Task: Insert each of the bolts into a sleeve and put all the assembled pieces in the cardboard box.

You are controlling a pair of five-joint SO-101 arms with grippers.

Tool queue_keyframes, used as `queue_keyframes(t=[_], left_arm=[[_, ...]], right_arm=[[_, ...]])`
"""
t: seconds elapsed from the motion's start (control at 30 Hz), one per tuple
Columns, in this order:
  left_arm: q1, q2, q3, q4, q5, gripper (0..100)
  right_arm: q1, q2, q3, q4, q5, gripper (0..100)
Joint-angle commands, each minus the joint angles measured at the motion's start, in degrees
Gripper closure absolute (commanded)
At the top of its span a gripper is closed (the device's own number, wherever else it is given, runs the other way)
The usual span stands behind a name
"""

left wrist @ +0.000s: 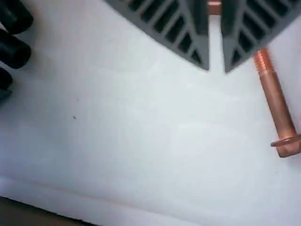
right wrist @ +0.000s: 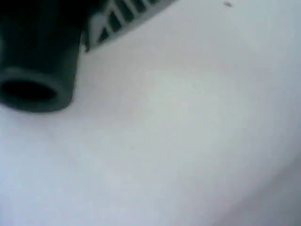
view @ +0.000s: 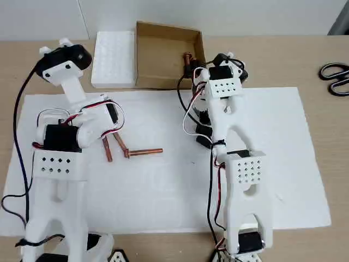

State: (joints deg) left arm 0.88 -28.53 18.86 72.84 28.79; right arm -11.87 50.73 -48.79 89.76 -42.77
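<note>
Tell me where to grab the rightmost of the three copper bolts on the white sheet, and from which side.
Probably mid-shank on the rightmost bolt, or a little toward its free right end, coming straight down and closing across its length. It lies flat on the white sheet, and its left end meets a neighbouring bolt, so that end is crowded.

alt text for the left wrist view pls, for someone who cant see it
A grey ribbed gripper hangs close over a white sheet, with a copper-coloured flanged bolt lying on the sheet beside it. Another bit of copper shows at the gripper, and black tube-shaped sleeves sit farther off.
</note>
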Motion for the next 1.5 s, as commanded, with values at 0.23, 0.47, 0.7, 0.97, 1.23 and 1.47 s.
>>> queue_keyframes(t=[0.23,0.47,0.7,0.97,1.23,1.47], left_arm=[[-0.26,-0.62,-0.22,-0.97,0.09,99],[0.18,-0.62,-0.4,-0.97,0.09,99],[0.18,-0.7,-8.75,1.67,2.81,99],[-0.26,-0.62,-21.32,1.49,9.76,99],[-7.3,1.76,-20.35,1.67,16.7,99],[-7.21,13.54,-17.71,5.98,10.11,99]], right_arm=[[1.8,-0.84,-2.2,-0.75,2.73,99.7],[0.48,-3.03,-9.23,4.09,6.33,99.7],[-0.22,-11.3,-14.51,9.54,10.29,99.7],[0.57,-24.13,-11.78,9.8,10.81,99.7],[1.71,-40.04,11.52,9.45,10.81,99.6],[5.93,-50.95,29.36,9.36,10.73,99.6]])
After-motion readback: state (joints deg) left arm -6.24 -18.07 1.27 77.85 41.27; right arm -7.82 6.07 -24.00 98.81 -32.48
